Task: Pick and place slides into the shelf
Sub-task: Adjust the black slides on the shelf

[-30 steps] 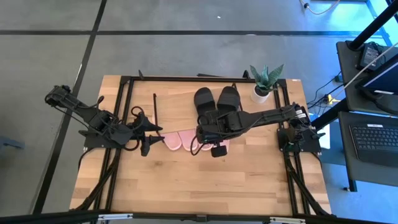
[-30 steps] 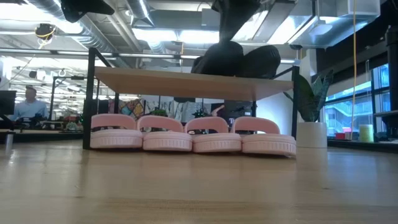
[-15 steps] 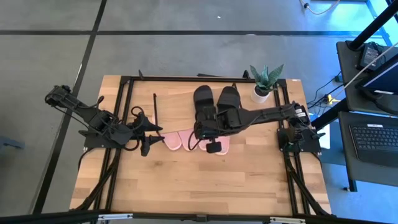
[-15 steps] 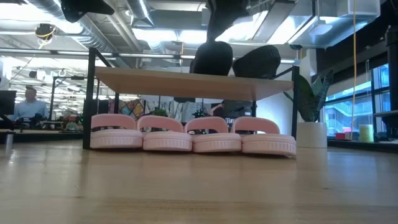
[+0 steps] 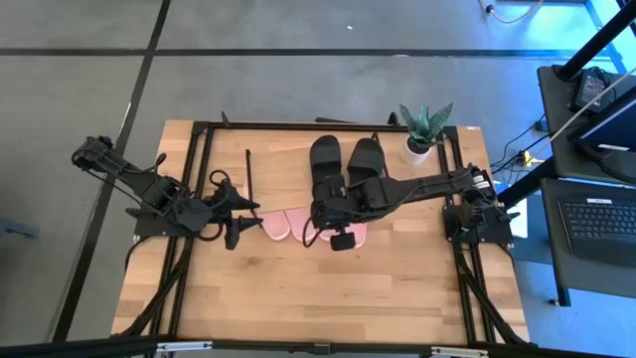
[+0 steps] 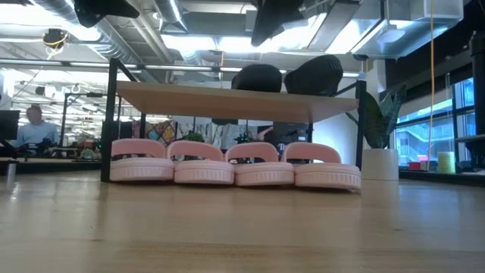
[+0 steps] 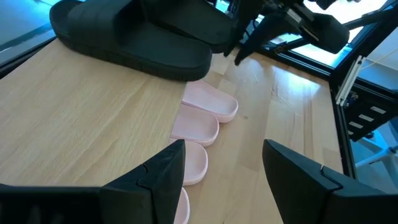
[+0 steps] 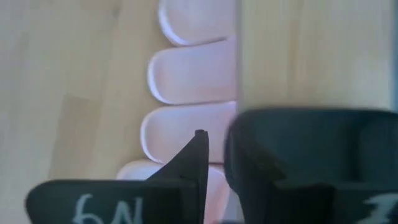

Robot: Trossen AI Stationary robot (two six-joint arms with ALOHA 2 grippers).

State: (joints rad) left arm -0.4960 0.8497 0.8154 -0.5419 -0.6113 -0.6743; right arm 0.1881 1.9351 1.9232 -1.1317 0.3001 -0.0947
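Lowered since a second ago, both black slides (image 6: 292,76) lie flat on the shelf (image 6: 227,101); right tool (image 5: 320,211) narrow, empty.

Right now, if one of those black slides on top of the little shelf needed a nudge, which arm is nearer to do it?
Probably the right. The right gripper hovers right at the near black slide on the shelf, fingers nearly closed and empty. The left gripper waits open beside the shelf, farther off.

- An open-plan office or lab: exposed ceiling ducts (image 6: 144,30) and strip lights.
- A person (image 6: 32,127) sits at a far desk.
- A laptop (image 5: 599,221) lies beside the tabletop (image 5: 298,288).
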